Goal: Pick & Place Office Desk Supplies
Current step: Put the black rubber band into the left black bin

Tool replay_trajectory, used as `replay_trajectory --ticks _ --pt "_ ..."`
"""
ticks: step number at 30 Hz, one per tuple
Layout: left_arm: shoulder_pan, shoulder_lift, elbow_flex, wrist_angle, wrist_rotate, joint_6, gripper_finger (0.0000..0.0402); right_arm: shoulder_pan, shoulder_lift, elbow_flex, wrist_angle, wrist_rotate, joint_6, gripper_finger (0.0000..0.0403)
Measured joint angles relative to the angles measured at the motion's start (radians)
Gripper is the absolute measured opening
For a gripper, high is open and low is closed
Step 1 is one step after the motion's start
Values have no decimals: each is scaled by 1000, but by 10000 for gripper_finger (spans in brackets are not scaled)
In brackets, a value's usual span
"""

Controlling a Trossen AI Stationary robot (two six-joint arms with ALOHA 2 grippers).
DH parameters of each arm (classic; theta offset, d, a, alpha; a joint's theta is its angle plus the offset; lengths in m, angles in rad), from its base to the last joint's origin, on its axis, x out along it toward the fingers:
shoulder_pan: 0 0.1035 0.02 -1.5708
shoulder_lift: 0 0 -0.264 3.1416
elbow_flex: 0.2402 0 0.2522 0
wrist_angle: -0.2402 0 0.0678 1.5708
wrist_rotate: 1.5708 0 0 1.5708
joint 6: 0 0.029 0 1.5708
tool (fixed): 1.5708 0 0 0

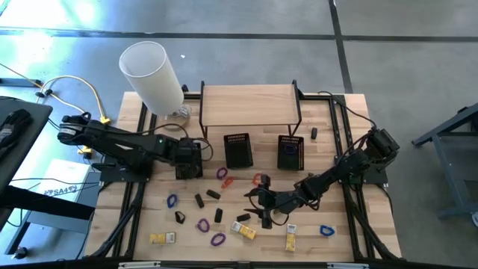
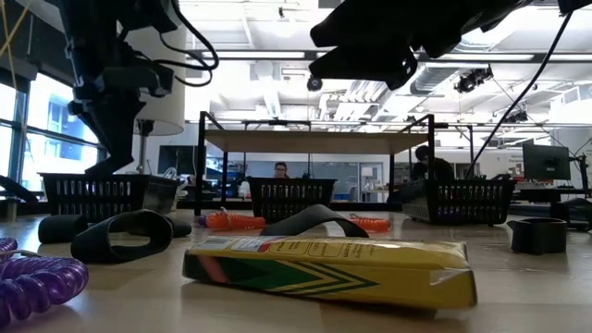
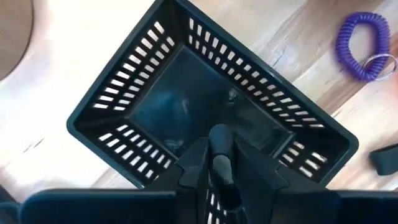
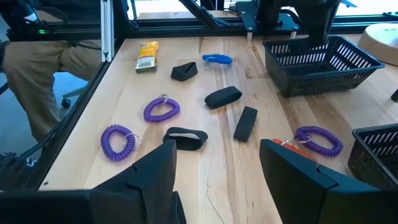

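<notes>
Along the tabletop's front edge lie yellow blocks, purple loops and a blue loop, all loose. Just behind them black clips are scattered, apart from each other. Right tool sits well above the mid tabletop, fingers spread, nothing between them. In its wrist view more purple loops and black clips lie on the wood ahead of it. Orange loop lies just behind that tool. Farther back on the left, left tool hangs straight above a black basket. A black piece sits between its fingers, over the basket's floor; cannot tell if it is pinched or loose. Two more baskets stand in the same row to the right, at the front of a wooden shelf. White cylinder stands at the far left corner.
</notes>
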Motion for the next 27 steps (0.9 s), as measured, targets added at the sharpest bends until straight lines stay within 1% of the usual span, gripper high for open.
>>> replay_trajectory --ticks 9,14,23,27 --pt "0 1 0 0 -2 -2 70 -1 0 0 -1 0 -4 219" --pt "0 1 -1 0 -57 -10 70 -1 0 0 -1 0 -1 219" --pt "0 6 -1 5 -47 -34 70 -1 0 0 -1 -1 -4 219" --pt "0 29 -1 6 -30 -91 70 -1 0 0 -1 -1 -7 219"
